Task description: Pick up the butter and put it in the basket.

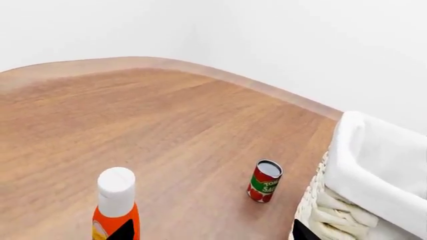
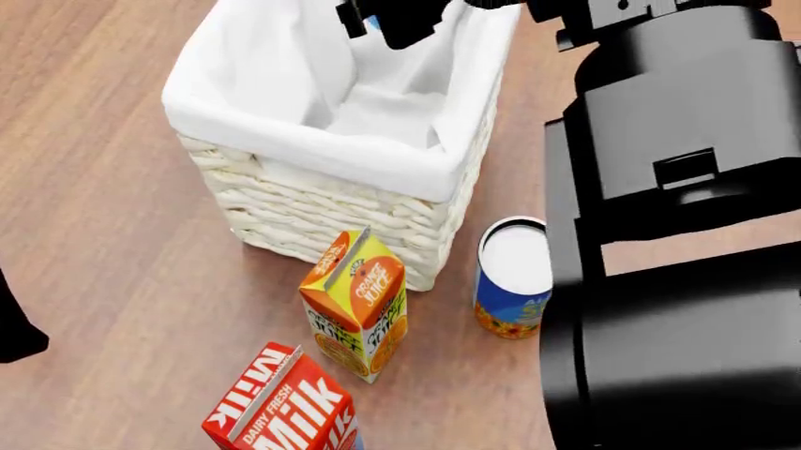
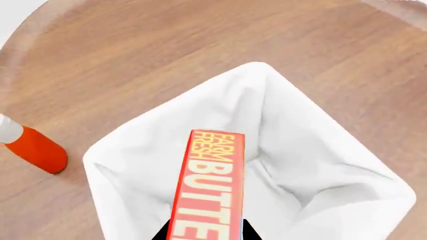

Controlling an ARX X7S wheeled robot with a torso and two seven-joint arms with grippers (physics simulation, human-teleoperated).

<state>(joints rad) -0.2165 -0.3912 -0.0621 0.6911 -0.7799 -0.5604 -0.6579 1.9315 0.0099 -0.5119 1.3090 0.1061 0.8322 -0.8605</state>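
The butter [image 3: 210, 185], a slim red box with pale "FARM FRESH BUTTER" lettering, is clamped between the black fingers of my right gripper [image 3: 203, 232]. It hangs above the open mouth of the basket [image 3: 133, 150], over the white cloth liner. In the head view the right gripper [image 2: 388, 19] is over the far part of the basket [image 2: 325, 216], and the butter cannot be made out there. My left gripper [image 1: 213, 232] is open and empty, low over the table beside the basket [image 1: 373, 170].
An orange-yellow juice carton [image 2: 356, 305], a red-and-white milk carton [image 2: 281, 408] and a blue can [image 2: 513, 277] stand in front of the basket. An orange bottle with a white cap [image 1: 117, 205] and a tomato can [image 1: 265, 181] stand near the left gripper. The table's rounded edge [image 1: 200, 67] lies beyond.
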